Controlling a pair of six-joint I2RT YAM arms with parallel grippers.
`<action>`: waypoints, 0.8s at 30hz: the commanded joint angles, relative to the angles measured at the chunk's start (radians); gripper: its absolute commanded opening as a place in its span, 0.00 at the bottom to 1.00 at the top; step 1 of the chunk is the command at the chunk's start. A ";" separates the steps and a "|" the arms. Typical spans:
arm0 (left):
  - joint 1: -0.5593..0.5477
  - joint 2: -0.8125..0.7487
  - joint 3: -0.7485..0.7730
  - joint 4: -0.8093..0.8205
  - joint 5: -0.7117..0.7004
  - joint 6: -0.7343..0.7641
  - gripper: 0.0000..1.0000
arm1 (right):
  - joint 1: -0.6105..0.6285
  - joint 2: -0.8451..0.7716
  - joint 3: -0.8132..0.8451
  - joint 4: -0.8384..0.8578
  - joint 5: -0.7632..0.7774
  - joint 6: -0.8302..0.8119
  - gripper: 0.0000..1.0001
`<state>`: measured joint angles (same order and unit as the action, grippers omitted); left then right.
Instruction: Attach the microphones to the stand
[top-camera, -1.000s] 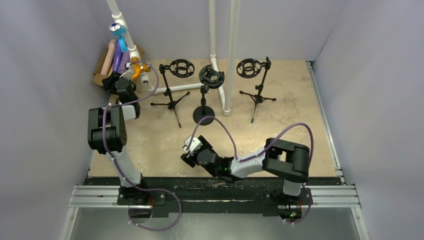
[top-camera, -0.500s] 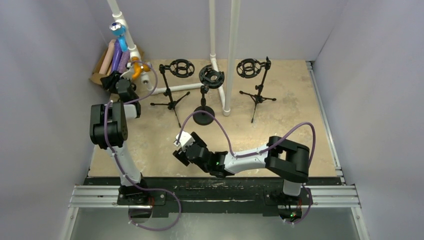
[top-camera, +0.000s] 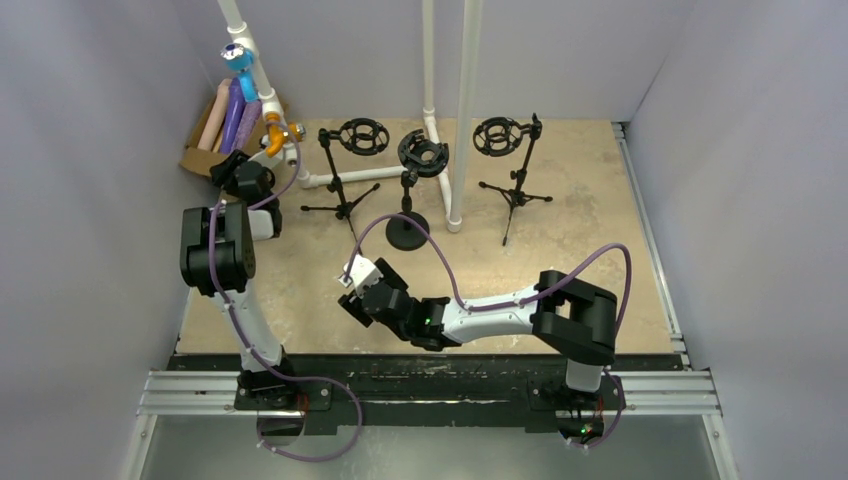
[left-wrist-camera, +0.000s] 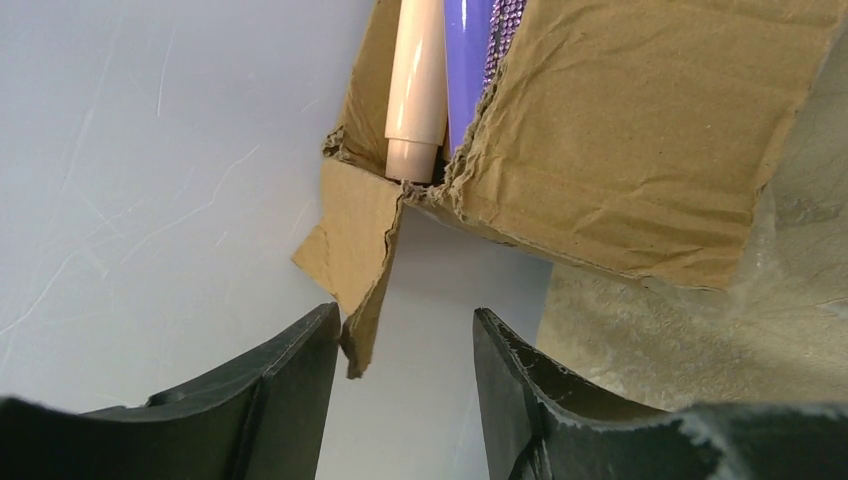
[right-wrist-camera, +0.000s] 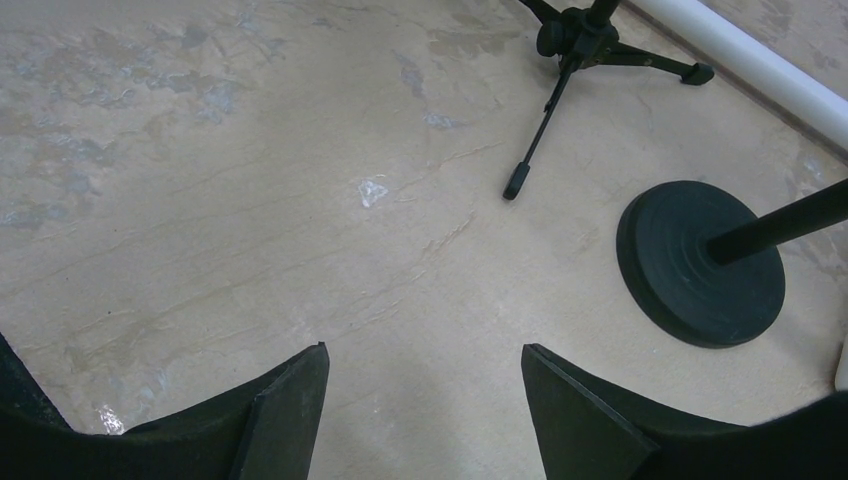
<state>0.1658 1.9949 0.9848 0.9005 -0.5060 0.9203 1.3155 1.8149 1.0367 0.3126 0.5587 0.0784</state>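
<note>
left hand (left-wrist-camera: 405, 320): spread, pinching nothing, at torn corner of cardboard box (left-wrist-camera: 620, 150) | microphones (left-wrist-camera: 415, 90): lying in that box, just beyond the fingertips | right hand (right-wrist-camera: 425, 352): spread above worktop (right-wrist-camera: 250, 200), well apart from microphones, near round-base stand (right-wrist-camera: 700, 265)

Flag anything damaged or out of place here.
The brown cardboard box in the far-left corner is torn: its near corner has split with ragged edges, and a loose flap hangs down. A peach stick microphone shows through the split.

Overhead view looks down; right wrist closely shares the round-based stand (right-wrist-camera: 700, 265).
</note>
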 joint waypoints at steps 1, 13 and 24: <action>-0.023 0.014 0.009 -0.093 0.057 0.087 0.51 | 0.005 -0.007 0.010 0.019 0.019 0.000 0.74; -0.015 0.033 0.096 -0.129 0.003 0.089 0.34 | 0.010 -0.006 -0.009 0.049 0.007 -0.008 0.70; -0.013 -0.052 -0.003 -0.102 -0.009 0.081 0.00 | 0.024 -0.019 -0.015 0.056 0.007 -0.019 0.63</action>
<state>0.1673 2.0056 1.0420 0.8345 -0.5179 0.9363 1.3273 1.8149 1.0241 0.3290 0.5579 0.0708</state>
